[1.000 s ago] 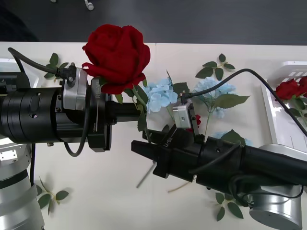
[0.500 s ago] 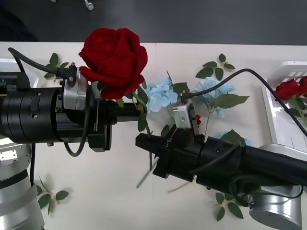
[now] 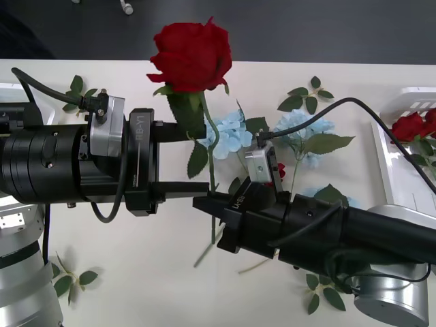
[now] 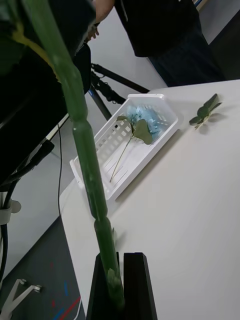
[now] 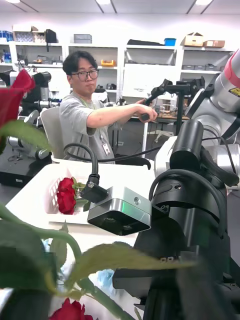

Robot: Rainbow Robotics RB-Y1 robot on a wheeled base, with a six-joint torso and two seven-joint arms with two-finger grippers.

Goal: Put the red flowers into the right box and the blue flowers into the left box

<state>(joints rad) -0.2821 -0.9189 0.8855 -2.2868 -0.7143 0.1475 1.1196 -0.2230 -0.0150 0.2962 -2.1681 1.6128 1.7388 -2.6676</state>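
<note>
Boxes are sitting at the two far sides of the table (image 3: 136, 272). The right box (image 3: 395, 163) is holding red roses (image 3: 412, 126), and part of it is running off the picture's edge. The left box (image 4: 127, 145) is holding a blue flower (image 4: 145, 117) with a thin stem and a green leaf. In the front view, the left arm is hiding most of that box.

More blue flowers (image 3: 228, 133) are lying on the table between the arms (the arms are covering some of them).

The right claw (image 3: 208, 204) is clamped on the lower stem of a red rose (image 3: 192, 56), and the bloom is standing high above both arms. The left claw (image 3: 184, 158) is spread apart, with both fingers to the left of the stem.
</note>
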